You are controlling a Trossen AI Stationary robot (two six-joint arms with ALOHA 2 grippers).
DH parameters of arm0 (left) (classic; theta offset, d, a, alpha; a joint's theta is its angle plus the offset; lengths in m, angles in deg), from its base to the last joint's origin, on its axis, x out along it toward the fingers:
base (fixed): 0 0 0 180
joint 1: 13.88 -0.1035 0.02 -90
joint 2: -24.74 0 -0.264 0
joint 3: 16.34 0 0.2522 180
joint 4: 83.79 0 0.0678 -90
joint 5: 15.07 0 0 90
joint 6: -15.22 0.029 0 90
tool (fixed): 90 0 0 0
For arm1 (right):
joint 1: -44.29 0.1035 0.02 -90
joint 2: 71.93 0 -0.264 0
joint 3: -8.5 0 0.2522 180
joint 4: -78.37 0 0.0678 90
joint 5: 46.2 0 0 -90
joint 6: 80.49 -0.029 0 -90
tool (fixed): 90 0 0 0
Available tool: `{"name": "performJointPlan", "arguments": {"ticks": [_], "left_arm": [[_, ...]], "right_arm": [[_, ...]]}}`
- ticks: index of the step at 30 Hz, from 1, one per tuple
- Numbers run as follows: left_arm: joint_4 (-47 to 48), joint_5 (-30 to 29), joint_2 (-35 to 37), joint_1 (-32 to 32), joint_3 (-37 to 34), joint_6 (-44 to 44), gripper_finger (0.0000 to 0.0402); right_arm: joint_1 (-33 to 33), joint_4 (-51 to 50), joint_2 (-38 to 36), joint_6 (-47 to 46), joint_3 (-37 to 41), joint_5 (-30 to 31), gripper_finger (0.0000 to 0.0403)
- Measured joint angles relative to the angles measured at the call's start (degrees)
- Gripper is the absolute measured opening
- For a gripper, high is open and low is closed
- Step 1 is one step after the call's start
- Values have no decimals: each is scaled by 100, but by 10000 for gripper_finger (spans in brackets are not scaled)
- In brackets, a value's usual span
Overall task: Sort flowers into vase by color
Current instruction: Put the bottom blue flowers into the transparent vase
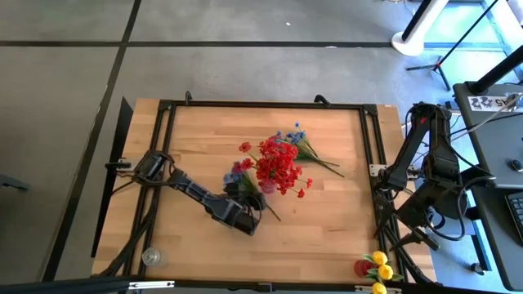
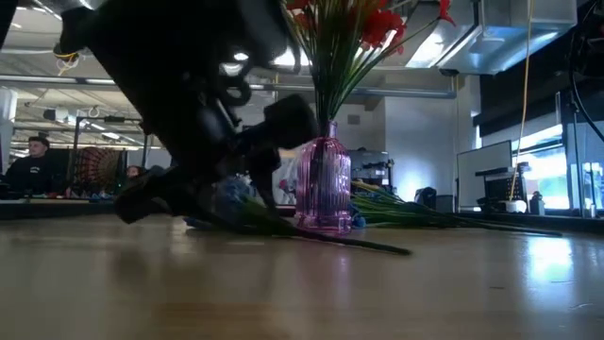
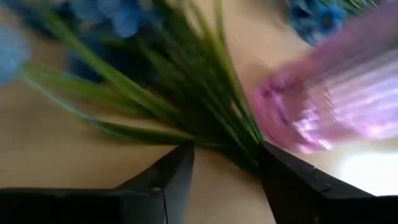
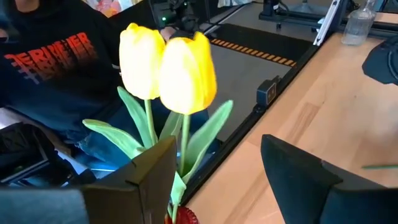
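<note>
1. Looking down, we see the wooden table [image 1: 327, 204] with the left arm reaching to its middle and the right arm folded at the right edge
2. Near the table's middle stands a pink glass vase [image 2: 324, 184], upright, holding red flowers [image 1: 279, 167] on green stems
3. We find the left gripper [image 3: 225, 163] low over the wood just beside the vase, fingers parted with a moderate gap, framing the stems of blue flowers [image 1: 236, 175] lying flat there (whether the pads touch the stems we cannot tell)
4. More blue flowers [image 1: 295, 134] lie on the table beyond the vase
5. We see the right gripper [image 4: 217, 162] at the table's near right corner, fingers wide apart and holding nothing, next to yellow tulips [image 4: 168, 65]
</note>
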Motion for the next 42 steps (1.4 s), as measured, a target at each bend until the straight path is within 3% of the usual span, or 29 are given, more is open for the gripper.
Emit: {"name": "performJointPlan", "arguments": {"ticks": [8, 11, 17, 22, 29, 37, 42], "left_arm": [[311, 49, 11, -453, 11, -136, 182], [969, 201, 31, -659, 11, -226, 182], [2486, 1161, 265, -821, -7, -463, 182], [3066, 1217, 988, -780, -11, -293, 183], [2276, 1035, 1497, -1006, -415, -116, 183], [-220, 851, 1074, -1698, -1391, 632, 183], [-463, 835, 918, -1787, -1466, 877, 160]], "right_arm": [[0, -94, 0, -57, 0, -2, 234], [0, -92, 0, -112, 0, -2, 234], [4, -153, 0, -532, -2, -4, 234], [4, -355, 2, -638, -2, 27, 234], [2, -518, 0, -606, -2, 201, 234], [0, -510, 2, -664, -2, 286, 234], [0, -480, 2, -661, -2, 294, 234]]}}
